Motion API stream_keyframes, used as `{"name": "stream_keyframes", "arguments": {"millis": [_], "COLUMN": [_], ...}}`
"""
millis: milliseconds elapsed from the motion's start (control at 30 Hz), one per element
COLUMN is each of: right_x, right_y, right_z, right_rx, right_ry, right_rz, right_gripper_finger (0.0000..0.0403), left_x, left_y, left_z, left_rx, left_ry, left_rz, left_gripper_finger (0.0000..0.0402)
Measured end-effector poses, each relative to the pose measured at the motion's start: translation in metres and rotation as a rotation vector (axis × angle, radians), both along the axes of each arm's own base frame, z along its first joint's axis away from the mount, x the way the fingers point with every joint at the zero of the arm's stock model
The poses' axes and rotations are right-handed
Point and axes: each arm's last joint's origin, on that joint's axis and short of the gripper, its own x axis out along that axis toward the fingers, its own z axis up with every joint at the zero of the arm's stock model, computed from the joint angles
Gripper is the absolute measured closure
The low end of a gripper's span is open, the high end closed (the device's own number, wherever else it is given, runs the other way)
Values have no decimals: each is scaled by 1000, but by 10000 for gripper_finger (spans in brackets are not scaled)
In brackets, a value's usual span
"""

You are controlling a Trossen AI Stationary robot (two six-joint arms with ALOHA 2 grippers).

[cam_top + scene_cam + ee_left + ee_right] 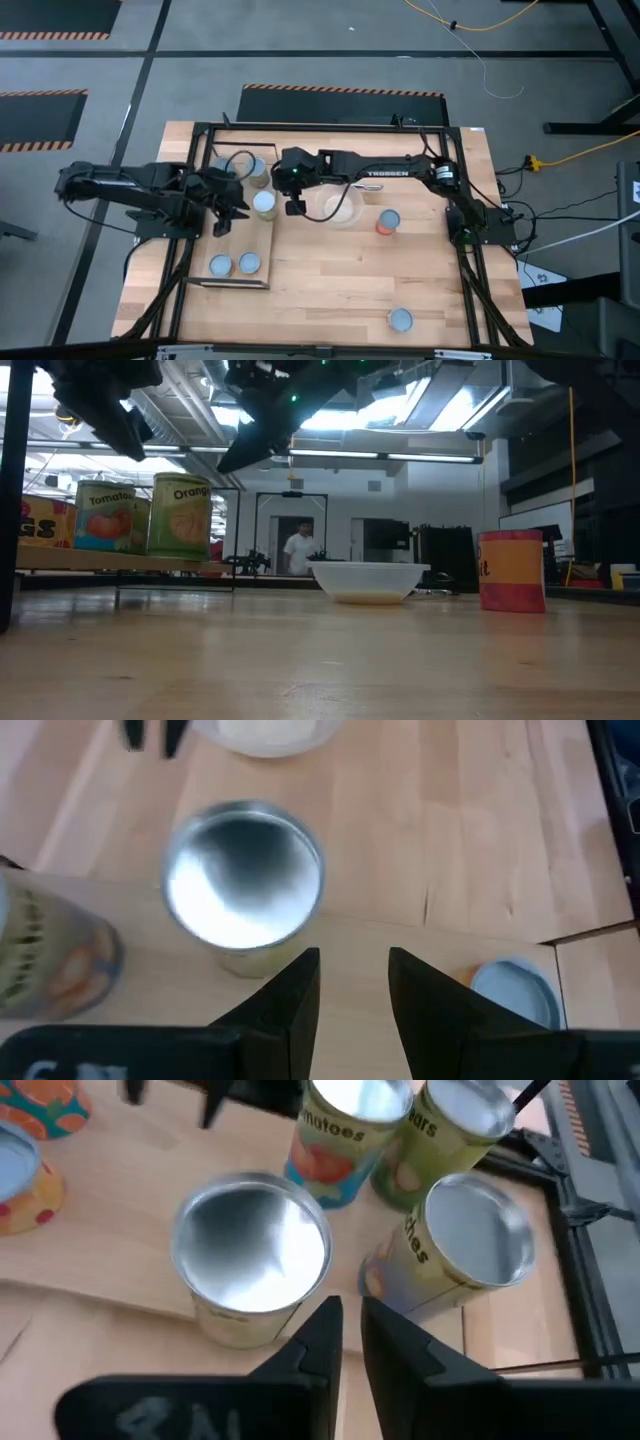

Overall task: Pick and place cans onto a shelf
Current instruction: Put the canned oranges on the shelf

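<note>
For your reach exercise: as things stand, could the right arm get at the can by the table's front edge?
Probably yes. That can stands alone on bare table, nothing around it. The right gripper hangs over the shelf, holding nothing, so it would have to swing back.

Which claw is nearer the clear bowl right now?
Right. The right claw hangs just beside the bowl; the left claw sits farther away, over the shelf.

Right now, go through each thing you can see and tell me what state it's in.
Left gripper: open, empty, above the shelf.
Right gripper: nearly closed, empty, over the shelf's edge.
Shelf: raised above the table, holding several upright cans.
Can at shelf edge: upright, unheld.
Orange can: upright on the table, off the shelf.
Near-edge can: upright, off the shelf.
Bowl: upright, holding something pale.
</note>
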Motion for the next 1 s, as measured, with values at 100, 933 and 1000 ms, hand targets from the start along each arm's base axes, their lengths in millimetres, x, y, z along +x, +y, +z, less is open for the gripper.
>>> {"name": "stream_keyframes", "arguments": {"millis": [100,933,1000], "right_x": [3,9,9], "right_y": [-2,0,1], "right_z": [-13,-32,-32], "right_rx": [5,58,60], "right_ry": [29,59,58], "right_rz": [-2,51,53], "right_gripper_finger": [356,356,356], "left_x": [6,16,16], "left_y": [-3,2,2], "left_z": [-9,-24,-24], "left_rx": [0,242,251], "left_ry": [17,104,107], "left_rz": [-2,181,187], "left_gripper_finger": [288,288,288]}}
